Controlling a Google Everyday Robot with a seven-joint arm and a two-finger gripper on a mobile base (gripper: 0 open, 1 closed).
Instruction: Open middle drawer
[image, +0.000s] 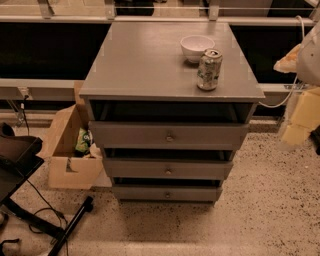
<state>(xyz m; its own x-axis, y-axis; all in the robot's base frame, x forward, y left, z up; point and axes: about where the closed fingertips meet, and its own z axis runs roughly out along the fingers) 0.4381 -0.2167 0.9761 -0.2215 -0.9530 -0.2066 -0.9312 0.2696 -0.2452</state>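
Note:
A grey cabinet (165, 60) stands in the middle of the camera view with three wide drawers stacked in its front. The middle drawer (130, 169) is the second one down, with a flat grey front and a small round metal knob (168, 171) at its centre. The top drawer (130, 135) is above it and the lowest drawer (135, 193) below it. A dark gap shows above each front. My gripper (300, 117) is a blurred pale shape at the right edge, off to the right of the cabinet and apart from the drawers.
A white bowl (196, 47) and a drink can (209, 69) stand on the cabinet top, on the right. An open cardboard box (70, 150) sits on the floor against the cabinet's left side. A black stand with cables (45, 220) fills the lower left. A white cable (280, 100) hangs at the right.

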